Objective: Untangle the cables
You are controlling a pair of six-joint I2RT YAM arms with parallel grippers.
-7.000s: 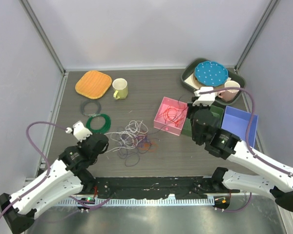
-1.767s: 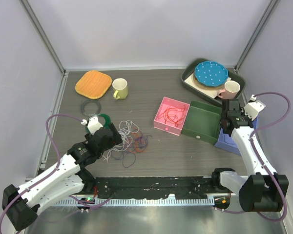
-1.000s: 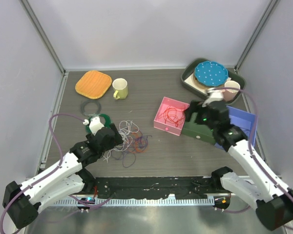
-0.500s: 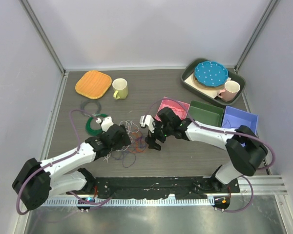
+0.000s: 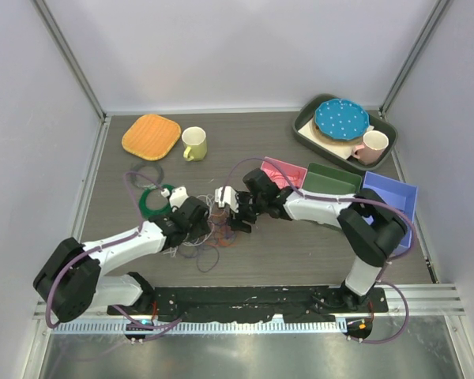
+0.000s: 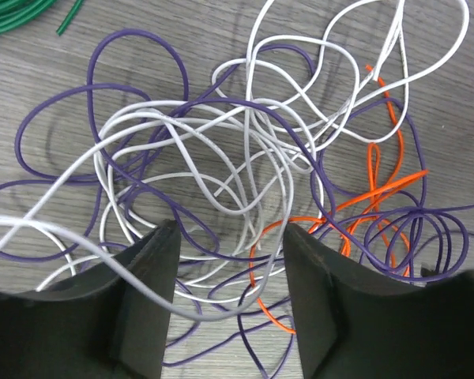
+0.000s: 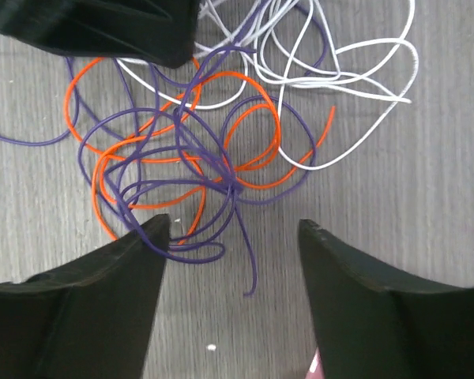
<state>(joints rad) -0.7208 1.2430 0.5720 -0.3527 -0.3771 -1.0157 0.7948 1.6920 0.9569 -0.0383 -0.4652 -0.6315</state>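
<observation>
The left tool [image 6: 229, 233] stands spread, straddling white and purple strands of the cables [image 5: 215, 234], which lie tangled mid-table [image 5: 300, 253]. The right tool [image 7: 233, 223], also spread, hovers over the orange-purple knot. Bare wood lies right of the tangle and toward the near edge.

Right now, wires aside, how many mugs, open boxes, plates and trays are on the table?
Mugs: 2 (yellow mug, pink mug)
Open boxes: 3 (pink square box, green square box, blue square box)
Plates: 1 (blue dotted round plate)
Trays: 1 (dark green tray)
Total: 7
</observation>
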